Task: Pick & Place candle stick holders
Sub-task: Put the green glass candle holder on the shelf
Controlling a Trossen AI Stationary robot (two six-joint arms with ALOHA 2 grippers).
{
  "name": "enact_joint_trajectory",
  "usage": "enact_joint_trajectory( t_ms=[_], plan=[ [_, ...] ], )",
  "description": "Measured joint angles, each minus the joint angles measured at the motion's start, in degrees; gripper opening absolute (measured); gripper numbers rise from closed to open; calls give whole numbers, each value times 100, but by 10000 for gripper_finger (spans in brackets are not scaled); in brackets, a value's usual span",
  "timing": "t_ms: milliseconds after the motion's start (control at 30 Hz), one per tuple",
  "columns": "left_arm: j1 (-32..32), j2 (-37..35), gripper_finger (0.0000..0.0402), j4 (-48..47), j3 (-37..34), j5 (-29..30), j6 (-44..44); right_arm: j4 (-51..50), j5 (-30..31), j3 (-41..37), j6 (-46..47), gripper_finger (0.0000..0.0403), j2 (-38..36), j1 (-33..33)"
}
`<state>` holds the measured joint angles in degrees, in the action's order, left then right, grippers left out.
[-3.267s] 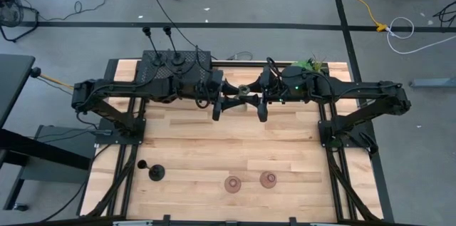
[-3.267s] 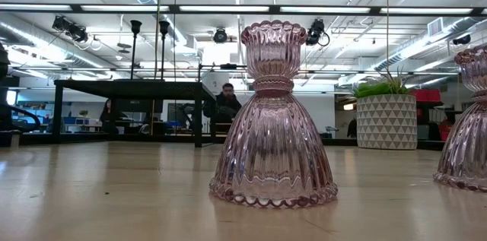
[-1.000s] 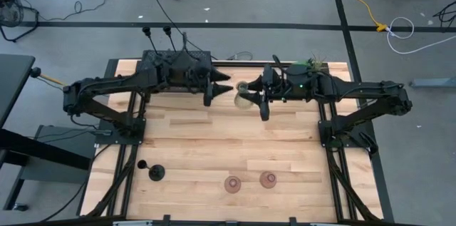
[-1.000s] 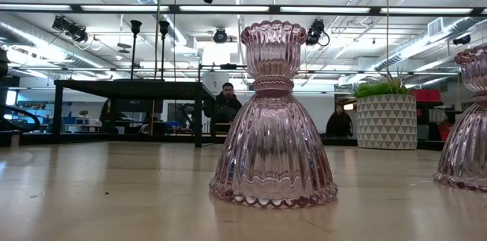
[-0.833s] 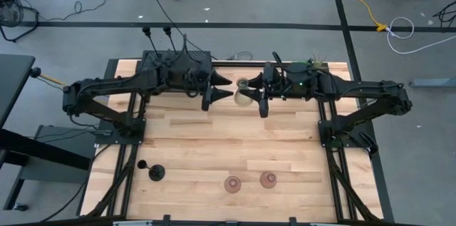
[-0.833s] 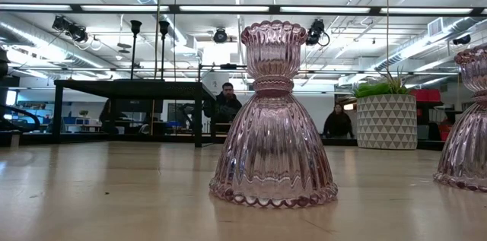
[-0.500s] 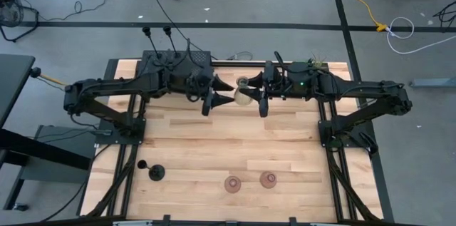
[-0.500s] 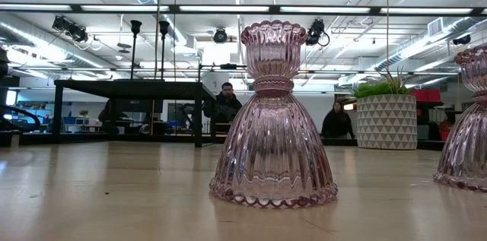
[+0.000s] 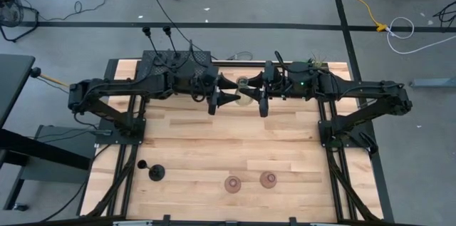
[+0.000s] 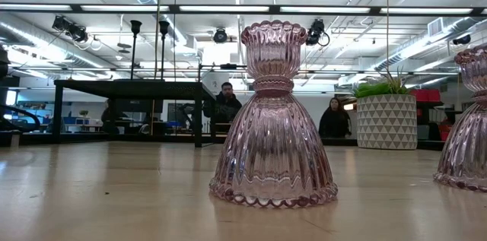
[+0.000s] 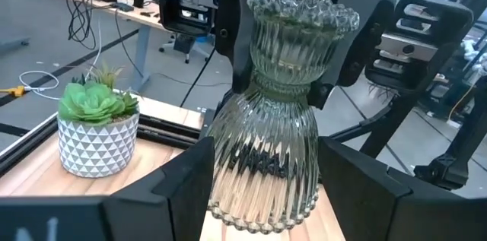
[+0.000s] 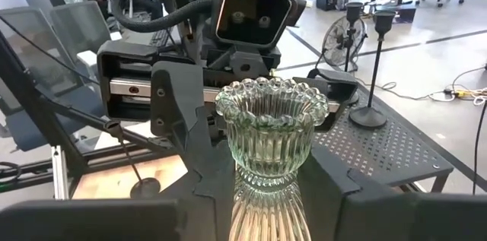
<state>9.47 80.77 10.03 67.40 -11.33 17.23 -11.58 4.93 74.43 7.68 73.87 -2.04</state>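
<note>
High view: both arms meet over the table's far edge. The right gripper (image 9: 255, 96) is clamped on the pale green glass holder (image 9: 244, 88), held up in the air, while the left gripper (image 9: 225, 92), spread wide, sits on either side of it. Mesh box (image 9: 158, 60) with two black holders (image 9: 146, 32) is behind the left arm, and the plant (image 11: 97, 125) is nearby.

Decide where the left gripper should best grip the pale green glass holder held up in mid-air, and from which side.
Grip the wide ribbed skirt, coming level from the side opposite the right gripper. The green holder hangs upright, and the right gripper's fingers already clamp its waist, leaving the skirt free. The left gripper is open, its fingers either side of that skirt.
</note>
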Motion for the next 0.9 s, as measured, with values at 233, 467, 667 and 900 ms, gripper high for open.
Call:
enact_joint_trajectory(
  t_ms=[233, 467, 667, 900],
  plan=[
    [-7, 322, 263, 498, 0, -73, 317, -84, -107, 0, 8, 113, -5, -2],
    [-15, 459, 307, 730, 2, -166, 509, -31, -102, 0, 20, 113, 2, -3],
    [-111, 551, 311, 1096, -4, -92, 510, 30, -155, 8, 22, 113, 0, -17],
    [-133, 884, 310, 1542, -2, -73, 645, -57, -153, 7, 15, 113, 0, -35]
  ],
)
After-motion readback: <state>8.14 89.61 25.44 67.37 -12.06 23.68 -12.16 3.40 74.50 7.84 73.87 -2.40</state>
